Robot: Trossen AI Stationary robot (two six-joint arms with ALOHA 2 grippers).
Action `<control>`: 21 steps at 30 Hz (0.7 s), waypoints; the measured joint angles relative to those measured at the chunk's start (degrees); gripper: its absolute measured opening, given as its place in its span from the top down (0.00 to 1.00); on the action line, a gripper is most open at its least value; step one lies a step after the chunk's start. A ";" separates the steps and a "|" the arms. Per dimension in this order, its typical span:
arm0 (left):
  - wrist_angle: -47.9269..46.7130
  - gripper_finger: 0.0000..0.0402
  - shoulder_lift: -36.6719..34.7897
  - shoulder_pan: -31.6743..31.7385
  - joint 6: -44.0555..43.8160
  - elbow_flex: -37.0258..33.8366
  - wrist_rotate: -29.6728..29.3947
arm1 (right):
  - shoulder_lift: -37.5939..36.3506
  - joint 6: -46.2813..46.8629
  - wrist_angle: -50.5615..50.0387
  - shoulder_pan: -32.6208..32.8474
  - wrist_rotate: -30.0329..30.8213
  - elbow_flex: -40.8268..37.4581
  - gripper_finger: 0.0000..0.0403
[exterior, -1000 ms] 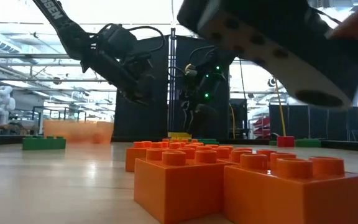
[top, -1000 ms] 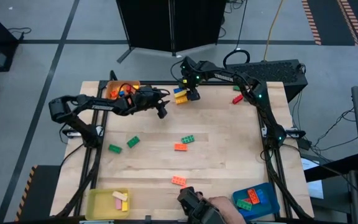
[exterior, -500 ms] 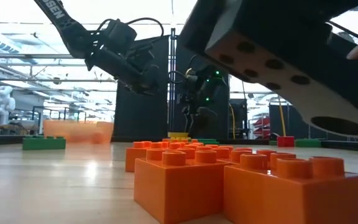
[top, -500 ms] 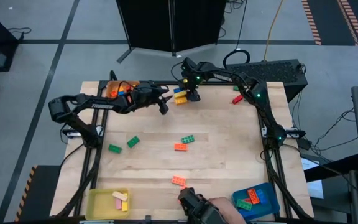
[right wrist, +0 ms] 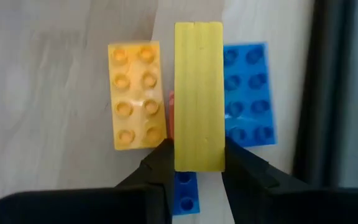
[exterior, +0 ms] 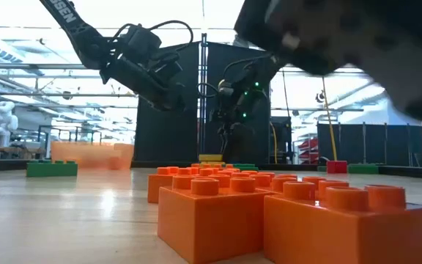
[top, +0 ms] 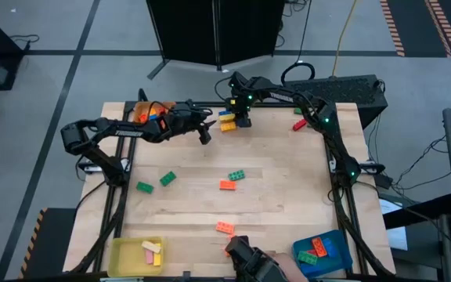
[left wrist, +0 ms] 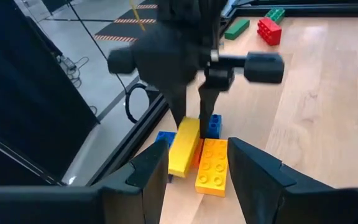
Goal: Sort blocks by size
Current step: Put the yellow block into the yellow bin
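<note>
Several blocks already sit in trays: pink and yellow ones in the yellow tray (top: 124, 252), red-orange, green and blue ones in the blue tray (top: 337, 244), a few in the orange tray (top: 142, 114) behind the left gripper (top: 203, 135). Plenty remains, I judge: green blocks (top: 156, 182), orange blocks (top: 226, 186) and a red block (top: 298, 124) lie loose on the worktop (top: 280, 180). Right now the right gripper (right wrist: 193, 163) has its jaws closed on a long yellow bar (right wrist: 198, 96), a yellow brick (right wrist: 137, 94) on one side and a blue brick (right wrist: 250, 93) on the other. Left gripper's jaws stand open, empty, facing that same cluster. A person's hand (top: 266, 263) shows at the worktop's near edge.
</note>
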 joint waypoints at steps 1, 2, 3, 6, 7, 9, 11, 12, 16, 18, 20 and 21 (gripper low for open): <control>0.00 0.59 0.00 -0.02 -0.01 0.00 -0.02 | -0.65 0.86 0.04 -0.02 -0.04 -0.01 0.77; 0.06 0.59 0.00 -0.03 -0.03 0.00 -0.04 | -1.42 1.74 -0.15 -0.02 -0.06 0.00 0.77; 0.25 0.59 0.00 -0.03 -0.07 0.00 -0.03 | -2.18 2.49 -0.47 -0.01 -0.11 -0.01 0.77; 0.39 0.59 0.00 -0.05 -0.32 0.00 -0.05 | -4.47 4.80 -1.43 0.03 -0.57 -0.01 0.77; 0.39 0.59 0.00 -0.03 -0.34 0.00 -0.09 | -5.12 5.39 -1.96 0.20 -0.68 -0.01 0.77; 0.29 0.59 0.00 -0.05 -0.34 0.00 -0.17 | -6.64 6.35 -3.82 0.39 -2.16 -0.01 0.77; -0.34 0.59 0.00 -0.09 -0.27 0.00 -0.15 | -8.02 7.51 -6.39 0.66 -5.39 -0.01 0.77; -0.78 0.59 0.00 -0.15 0.19 0.00 -0.14 | -8.52 7.81 -7.71 0.81 -7.41 0.00 0.77; -2.34 0.59 0.00 -1.53 8.57 -0.01 -0.14 | -10.67 7.93 -10.40 1.68 -18.65 -2.95 0.77; -2.41 0.59 0.00 -2.85 13.10 -0.02 -0.11 | -12.17 7.20 -9.94 2.30 -22.34 -5.98 0.77; -2.54 0.59 0.00 -4.43 17.32 -0.01 -0.09 | -13.74 7.21 -8.76 2.94 -24.20 -9.61 0.77; -2.53 0.59 0.00 -5.23 19.26 -0.02 -0.09 | -14.50 7.54 -7.76 3.15 -25.71 -11.46 0.77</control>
